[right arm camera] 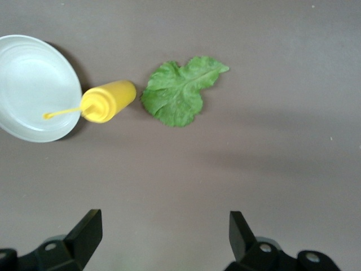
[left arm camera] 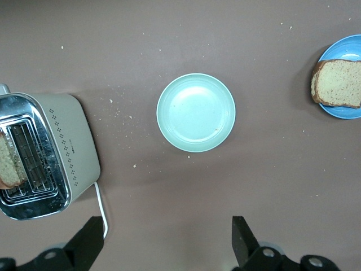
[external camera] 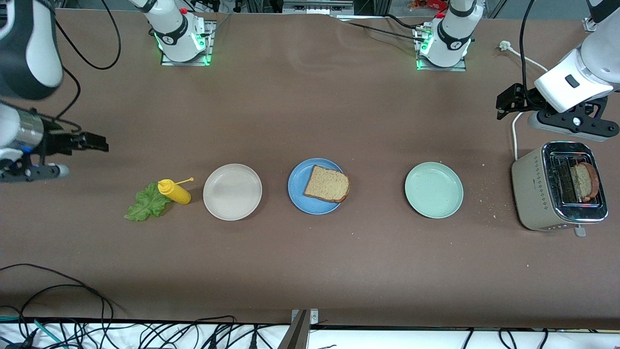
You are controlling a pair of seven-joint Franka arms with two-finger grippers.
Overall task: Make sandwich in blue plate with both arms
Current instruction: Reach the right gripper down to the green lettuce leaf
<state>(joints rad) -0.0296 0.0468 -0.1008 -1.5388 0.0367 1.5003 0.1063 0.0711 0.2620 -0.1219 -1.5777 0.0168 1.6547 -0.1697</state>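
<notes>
With one bread slice (external camera: 327, 184) on the blue plate (external camera: 296, 186), the spread, empty right gripper (right arm camera: 163, 237) should pinch the lettuce leaf (right arm camera: 179, 90) at its edge, clear of the yellow bottle (right arm camera: 107, 100), while the left gripper (left arm camera: 169, 245), also spread and empty, waits near the toaster (external camera: 552, 191).

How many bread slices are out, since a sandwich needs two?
2: one bread slice on the blue plate; one bread slice standing in the toaster slot. None seem hidden.

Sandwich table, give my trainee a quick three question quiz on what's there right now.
1. True or false: a bread slice lies on the blue plate.
2. Where is the second bread slice? A) beige plate B) toaster C) pale green plate
3. What green item lies beside the yellow squeeze bottle?

Key: 1 true; 2 B; 3 the lettuce leaf.
</notes>
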